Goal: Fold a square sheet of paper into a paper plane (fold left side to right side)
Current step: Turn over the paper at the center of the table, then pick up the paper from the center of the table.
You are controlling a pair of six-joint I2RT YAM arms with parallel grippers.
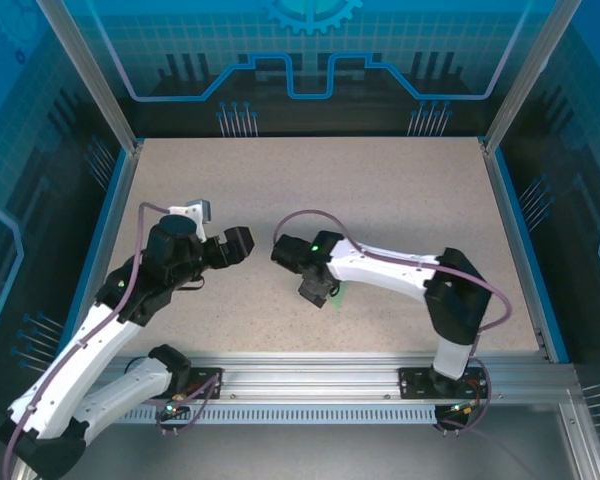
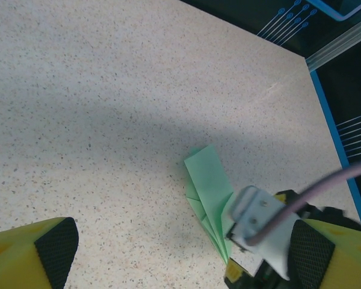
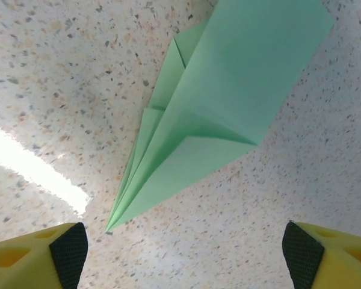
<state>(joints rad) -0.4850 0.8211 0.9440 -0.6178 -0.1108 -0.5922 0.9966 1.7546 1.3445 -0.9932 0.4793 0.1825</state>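
The square sheet of paper lies folded as a slim pale green paper plane (image 3: 222,102) flat on the speckled table, its pointed nose toward the lower left in the right wrist view. My right gripper (image 3: 183,250) hovers just above the nose, open, with its pads (image 3: 69,247) wide apart and nothing between them. In the top view the plane (image 1: 338,297) peeks out from under the right gripper (image 1: 314,288). My left gripper (image 1: 242,241) hangs open to the plane's left, apart from it. In the left wrist view the plane (image 2: 209,186) lies beyond the open left gripper (image 2: 183,247), partly covered by the right wrist.
The speckled table (image 1: 380,190) is bounded by blue rails (image 1: 508,210) and aluminium posts. The right arm's purple cable (image 2: 325,189) crosses the left wrist view's right side. The two grippers sit close together near the table's middle.
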